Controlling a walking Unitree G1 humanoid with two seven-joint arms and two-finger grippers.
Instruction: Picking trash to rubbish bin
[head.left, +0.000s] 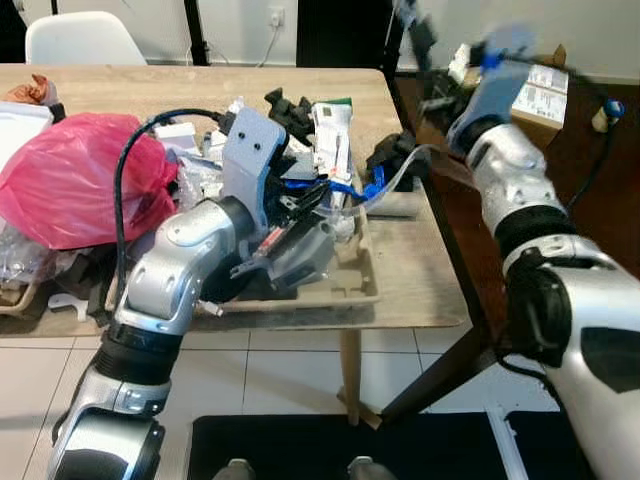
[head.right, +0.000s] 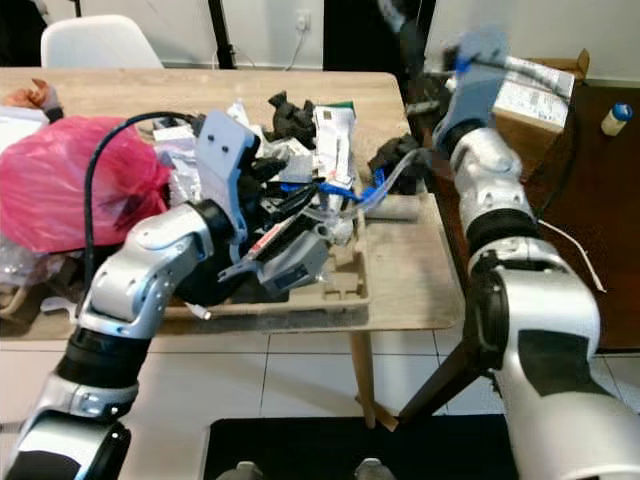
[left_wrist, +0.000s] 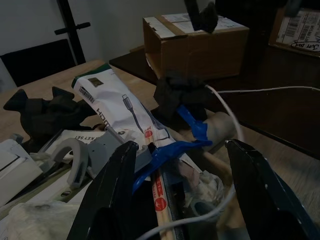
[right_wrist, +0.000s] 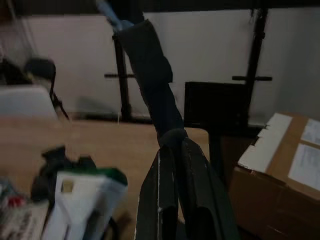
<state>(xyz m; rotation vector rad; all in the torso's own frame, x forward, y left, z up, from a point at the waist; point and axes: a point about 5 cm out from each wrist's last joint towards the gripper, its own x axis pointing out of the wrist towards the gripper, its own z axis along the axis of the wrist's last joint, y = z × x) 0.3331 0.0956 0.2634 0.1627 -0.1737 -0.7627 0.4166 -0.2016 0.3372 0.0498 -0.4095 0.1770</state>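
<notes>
The desk (head.left: 420, 270) was pale wood with a matt, lightly grained top. On its left lay a pink plastic bag (head.left: 75, 175), thin and crinkled, faintly glossy. The tray (head.left: 345, 285) at the near edge looked like moulded paper pulp — rough and dull. A white paper packet (left_wrist: 125, 112) lay smooth beside a blue plastic strip (left_wrist: 192, 127). Far right stood a matt cardboard box (left_wrist: 195, 42). The arms were brushed silver metal.

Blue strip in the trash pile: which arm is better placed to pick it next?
Left, probably. The left gripper is open with the blue strip between its fingers, down in the pile. The right gripper is raised above the table, shut on a dark piece.
</notes>
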